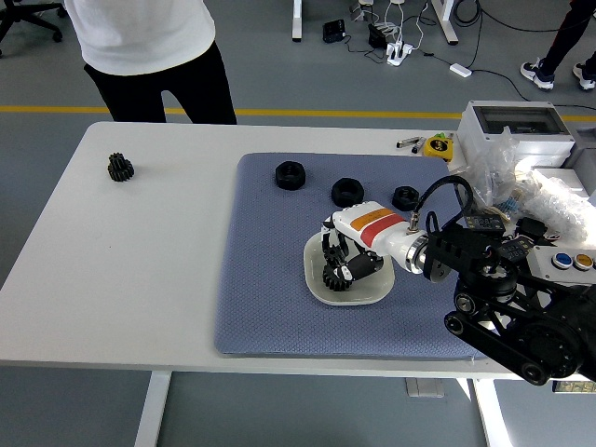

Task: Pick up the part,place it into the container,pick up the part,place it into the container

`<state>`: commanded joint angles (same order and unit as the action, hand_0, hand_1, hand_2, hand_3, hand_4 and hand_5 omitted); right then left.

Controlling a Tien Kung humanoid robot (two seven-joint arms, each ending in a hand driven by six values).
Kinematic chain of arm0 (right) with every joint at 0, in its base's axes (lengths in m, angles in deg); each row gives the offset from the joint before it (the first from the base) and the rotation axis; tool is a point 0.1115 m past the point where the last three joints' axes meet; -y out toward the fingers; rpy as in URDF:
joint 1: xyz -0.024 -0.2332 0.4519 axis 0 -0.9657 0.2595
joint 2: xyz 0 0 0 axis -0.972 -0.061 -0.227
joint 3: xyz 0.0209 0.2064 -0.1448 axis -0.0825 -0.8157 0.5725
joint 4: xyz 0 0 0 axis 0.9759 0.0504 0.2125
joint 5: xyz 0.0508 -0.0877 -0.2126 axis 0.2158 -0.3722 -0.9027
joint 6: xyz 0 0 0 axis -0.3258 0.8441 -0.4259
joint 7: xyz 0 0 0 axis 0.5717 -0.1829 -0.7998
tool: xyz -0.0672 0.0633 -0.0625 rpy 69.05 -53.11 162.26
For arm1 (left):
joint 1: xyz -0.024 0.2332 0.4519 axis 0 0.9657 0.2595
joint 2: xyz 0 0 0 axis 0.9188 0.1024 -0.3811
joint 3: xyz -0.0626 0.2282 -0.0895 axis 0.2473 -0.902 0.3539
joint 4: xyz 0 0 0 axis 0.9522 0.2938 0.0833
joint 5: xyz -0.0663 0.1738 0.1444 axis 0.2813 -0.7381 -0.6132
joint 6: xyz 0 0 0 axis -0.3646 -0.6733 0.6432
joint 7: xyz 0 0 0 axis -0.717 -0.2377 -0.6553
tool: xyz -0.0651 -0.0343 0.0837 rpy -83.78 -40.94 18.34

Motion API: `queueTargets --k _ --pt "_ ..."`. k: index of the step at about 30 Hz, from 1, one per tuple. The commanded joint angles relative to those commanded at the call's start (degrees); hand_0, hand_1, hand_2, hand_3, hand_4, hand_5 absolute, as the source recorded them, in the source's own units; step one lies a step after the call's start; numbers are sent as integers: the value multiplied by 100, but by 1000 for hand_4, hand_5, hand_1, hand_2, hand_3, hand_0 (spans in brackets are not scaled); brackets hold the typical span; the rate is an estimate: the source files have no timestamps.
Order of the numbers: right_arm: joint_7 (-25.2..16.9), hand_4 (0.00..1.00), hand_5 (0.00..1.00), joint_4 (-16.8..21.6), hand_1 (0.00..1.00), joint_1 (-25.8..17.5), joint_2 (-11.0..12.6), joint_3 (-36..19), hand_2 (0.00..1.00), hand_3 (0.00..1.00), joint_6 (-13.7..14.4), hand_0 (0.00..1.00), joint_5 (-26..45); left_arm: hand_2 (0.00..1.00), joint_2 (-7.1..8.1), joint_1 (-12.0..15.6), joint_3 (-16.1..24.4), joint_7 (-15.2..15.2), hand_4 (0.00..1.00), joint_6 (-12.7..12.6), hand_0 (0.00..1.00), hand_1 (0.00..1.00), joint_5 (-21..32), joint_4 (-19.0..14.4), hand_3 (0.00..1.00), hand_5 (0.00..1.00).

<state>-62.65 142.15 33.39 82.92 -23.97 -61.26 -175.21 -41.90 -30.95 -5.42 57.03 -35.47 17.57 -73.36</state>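
Observation:
A white bowl (384, 282) stands on the blue-grey mat (270, 279). A black gear (333, 277) lies in the bowl. My right hand (343, 262) reaches in from the right over the bowl, its fingers (330, 248) curled around another black gear, just above the one in the bowl. Three black nuts (291, 174), (347, 192), (405, 197) lie in a row on the mat's far part. A third black gear (119, 167) lies on the bare table at the far left. My left arm is out of view.
A person (149, 47) stands at the table's far left side, hands out of view. A grey box (514, 126), plastic bags (521, 182) and a yellow tape measure (438, 146) crowd the right edge.

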Motion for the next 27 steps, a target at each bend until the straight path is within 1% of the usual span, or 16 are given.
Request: queueTargets --k 3,4,9,10,15,16,21,22,27 --pt "13 753 113 -45 189 0 -35 58 296 464 3 62 28 607 -4 5 -5 3 595 -7 634 616 23 -1 552 513" --pt "16 748 119 -57 212 -6 -46 79 324 471 27 100 41 606 -5 8 -6 3 595 -8 635 616 29 -1 552 511" --pt "17 748 119 -193 212 -20 -114 170 324 471 159 100 222 606 -13 10 -21 -4 595 -6 635 616 28 -8 552 511" --pt "8 714 155 -245 340 -18 -128 185 461 539 170 167 281 607 -16 11 -33 -3 594 -10 635 621 42 -9 552 510" --pt "-37 714 155 -490 340 -5 -174 214 461 539 199 167 501 607 -25 12 -46 -5 594 -14 635 621 56 -15 552 510" --pt "-48 813 202 -539 410 -7 -178 205 516 597 187 196 504 610 -25 13 -57 -3 593 -16 635 621 70 -17 552 507" --pt "-101 813 202 -574 410 -14 -150 173 516 597 198 196 506 610 -28 28 -117 10 593 -37 635 621 167 -26 552 507" --pt "-105 863 222 -567 407 -12 -145 170 523 652 197 180 499 610 -28 30 -121 11 592 -38 634 623 172 -27 552 505" --pt "-154 863 222 -455 407 4 -78 94 523 652 80 180 410 610 -27 49 -102 5 592 -31 634 623 144 -25 552 505"
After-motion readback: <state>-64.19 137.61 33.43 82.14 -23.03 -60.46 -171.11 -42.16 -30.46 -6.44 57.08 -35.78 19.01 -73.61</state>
